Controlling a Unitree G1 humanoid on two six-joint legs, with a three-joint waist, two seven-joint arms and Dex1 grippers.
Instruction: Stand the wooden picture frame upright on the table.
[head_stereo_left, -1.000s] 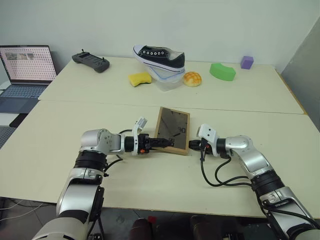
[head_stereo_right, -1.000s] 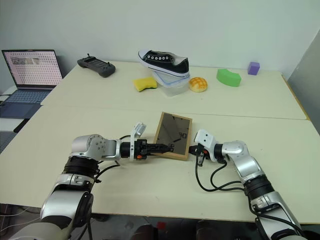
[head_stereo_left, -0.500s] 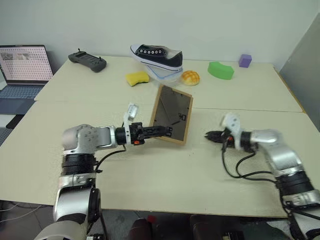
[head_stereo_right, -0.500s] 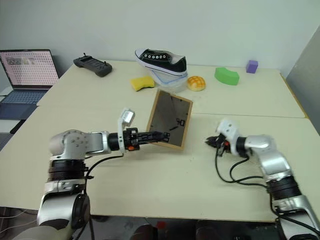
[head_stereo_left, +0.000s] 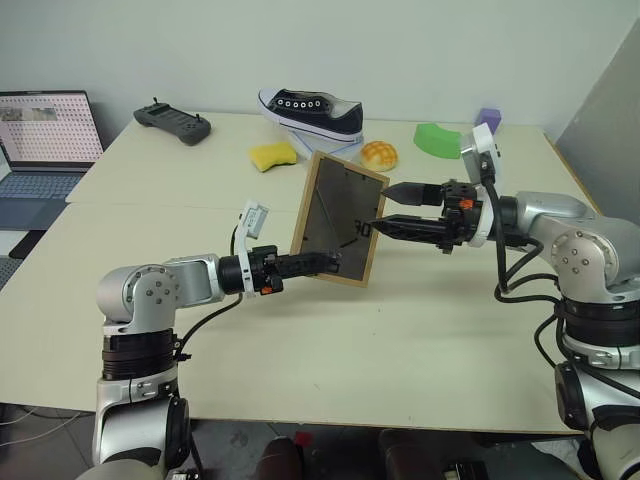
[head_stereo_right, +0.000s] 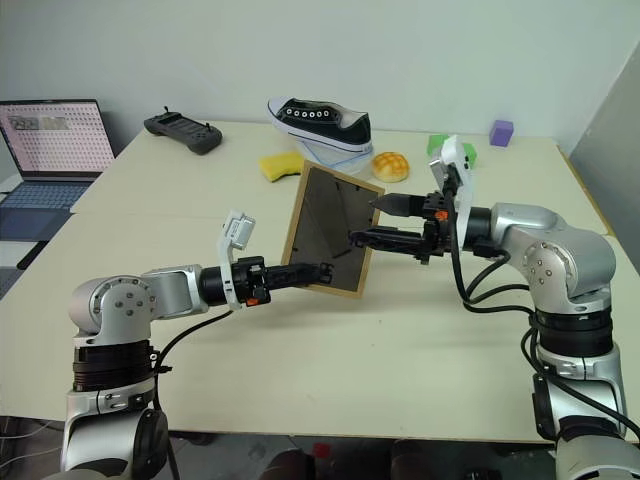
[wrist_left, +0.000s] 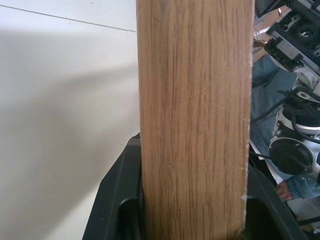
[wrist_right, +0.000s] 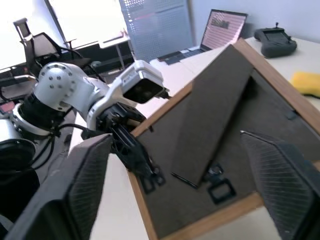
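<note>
My left gripper (head_stereo_left: 325, 263) stays clamped on the wooden picture frame (head_stereo_left: 337, 231), now tilted up; right gripper (head_stereo_left: 393, 208) has risen, jaws wide by its back — stand next, prob.

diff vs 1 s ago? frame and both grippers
The wooden picture frame went from slightly raised to tilted up more steeply, back panel toward the camera, lower edge near the tabletop. The left gripper closed on the frame's lower left side. The right gripper left the frame's right edge, rose and opened its fingers, now pointing at the back panel. The shoe, sponge and laptop are unchanged.
</note>
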